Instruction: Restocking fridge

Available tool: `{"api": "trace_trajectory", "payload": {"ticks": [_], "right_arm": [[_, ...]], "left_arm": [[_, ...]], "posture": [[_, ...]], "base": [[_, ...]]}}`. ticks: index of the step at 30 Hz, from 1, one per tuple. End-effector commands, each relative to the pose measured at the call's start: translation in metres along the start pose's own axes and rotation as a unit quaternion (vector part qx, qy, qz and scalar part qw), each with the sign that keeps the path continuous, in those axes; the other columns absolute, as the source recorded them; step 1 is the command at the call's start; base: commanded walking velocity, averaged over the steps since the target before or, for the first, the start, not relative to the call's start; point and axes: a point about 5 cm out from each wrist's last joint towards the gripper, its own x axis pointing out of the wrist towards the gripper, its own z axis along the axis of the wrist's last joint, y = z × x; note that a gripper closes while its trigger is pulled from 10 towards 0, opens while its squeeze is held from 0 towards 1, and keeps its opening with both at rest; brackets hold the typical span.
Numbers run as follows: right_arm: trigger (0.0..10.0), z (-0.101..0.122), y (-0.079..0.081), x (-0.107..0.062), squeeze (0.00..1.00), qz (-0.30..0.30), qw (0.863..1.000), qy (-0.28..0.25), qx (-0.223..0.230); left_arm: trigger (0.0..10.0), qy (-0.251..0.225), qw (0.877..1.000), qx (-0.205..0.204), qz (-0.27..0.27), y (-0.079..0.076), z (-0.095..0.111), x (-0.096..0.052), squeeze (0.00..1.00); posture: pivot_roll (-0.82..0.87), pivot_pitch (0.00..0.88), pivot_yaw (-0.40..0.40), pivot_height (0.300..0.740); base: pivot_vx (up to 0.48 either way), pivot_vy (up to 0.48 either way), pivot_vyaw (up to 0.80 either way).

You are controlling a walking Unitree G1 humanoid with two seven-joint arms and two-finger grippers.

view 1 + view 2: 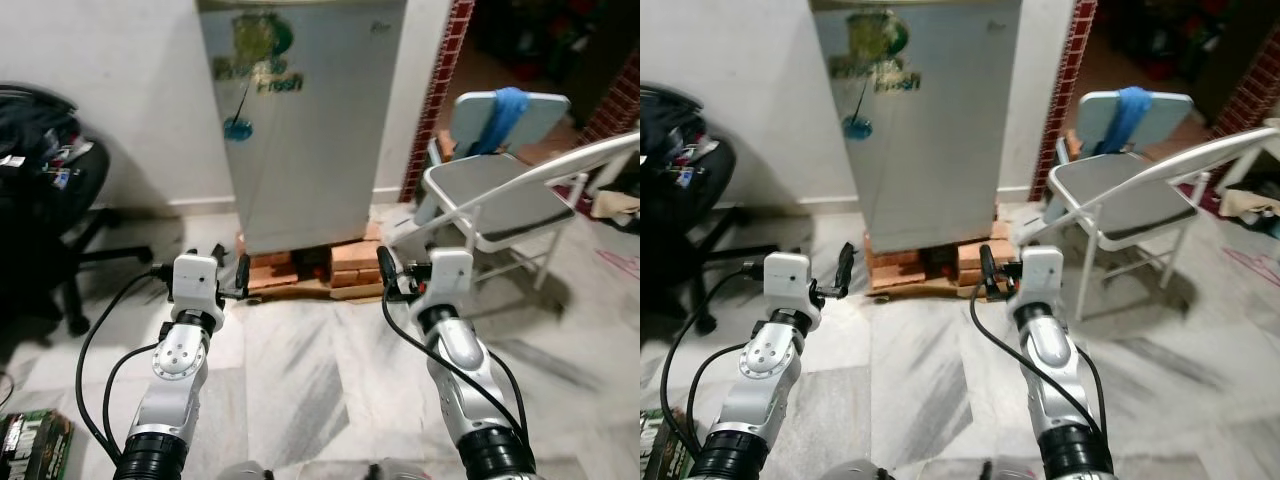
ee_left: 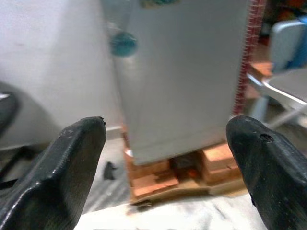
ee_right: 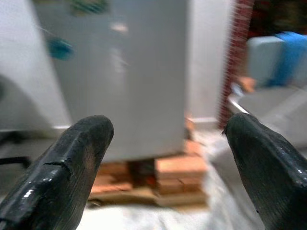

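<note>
A small silver fridge (image 1: 300, 130) stands against the white wall with its door shut and green and blue stickers near the top. It rests on bricks (image 1: 355, 262) and a wooden board. Both my arms are held out over the marble floor, short of the fridge's base. My left gripper (image 1: 225, 265) is open with nothing between its fingers; in the left wrist view the same gripper (image 2: 168, 139) frames the fridge door. My right gripper (image 1: 400, 275) is open and holds nothing, and in the right wrist view it (image 3: 168, 139) also points at the fridge (image 3: 124, 72).
A black office chair (image 1: 40, 180) piled with clutter stands at the left. A grey folding chair (image 1: 490, 200) with a blue cloth (image 1: 505, 115) on its back stands at the right, beside a brick pillar (image 1: 435, 90). A green box (image 1: 35, 445) lies on the floor by my left arm.
</note>
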Motion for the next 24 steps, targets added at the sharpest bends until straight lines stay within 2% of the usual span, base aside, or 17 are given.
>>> {"api": "trace_trajectory", "payload": {"ticks": [1, 2, 5, 9, 14, 18, 19, 24], "right_arm": [[10.0, 0.0, -0.008, -0.002, 0.0, -0.015, 1.0, -0.002, 0.002], [10.0, -0.002, -0.008, -0.004, 0.0, -0.008, 1.0, 0.001, -0.003], [10.0, -0.002, -0.008, -0.003, 0.0, -0.007, 1.0, 0.002, -0.004], [10.0, 0.003, -0.008, 0.0, 0.0, -0.003, 1.0, -0.004, -0.009], [10.0, 0.007, -0.009, 0.001, 0.0, -0.002, 1.0, -0.011, -0.016], [10.0, 0.006, -0.019, -0.007, 0.0, -0.011, 0.999, -0.012, -0.032], [10.0, 0.005, -0.025, -0.014, 0.0, -0.018, 0.999, -0.009, -0.038], [10.0, 0.003, -0.037, -0.03, 0.0, -0.029, 0.999, 0.001, -0.045]], "left_arm": [[10.0, 0.004, 1.0, -0.002, -0.012, -0.003, -0.004, -0.003, 0.0], [10.0, -0.001, 1.0, -0.013, -0.02, -0.003, -0.004, -0.002, 0.0], [10.0, -0.01, 1.0, -0.011, -0.027, -0.004, -0.001, 0.001, 0.0], [10.0, -0.018, 1.0, -0.016, -0.016, -0.002, 0.006, 0.008, 0.0], [10.0, -0.016, 1.0, -0.02, -0.014, 0.001, 0.006, 0.008, 0.0], [10.0, -0.007, 1.0, -0.018, -0.008, 0.009, -0.002, -0.003, 0.0], [10.0, -0.003, 1.0, -0.012, 0.0, 0.014, -0.006, -0.01, 0.0], [10.0, 0.007, 1.0, -0.003, 0.021, 0.023, -0.013, -0.027, 0.0]], "posture": [[0.04, 0.0, 0.015, 0.74], [0.03, 0.0, 0.006, 0.74], [0.03, 0.0, 0.003, 0.74], [0.02, 0.0, 0.001, 0.74], [0.02, 0.0, -0.008, 0.74], [0.02, 0.0, -0.012, 0.74], [0.02, 0.0, -0.014, 0.74], [0.02, 0.0, -0.018, 0.74]], "base": [[0.0, 0.48, 0.0], [0.0, 0.476, 0.0], [0.0, 0.466, 0.0], [0.0, 0.44, -0.68], [0.0, 0.445, -0.8], [0.0, 0.446, -0.68], [0.0, 0.45, 0.0], [0.0, 0.449, 0.0]]}}
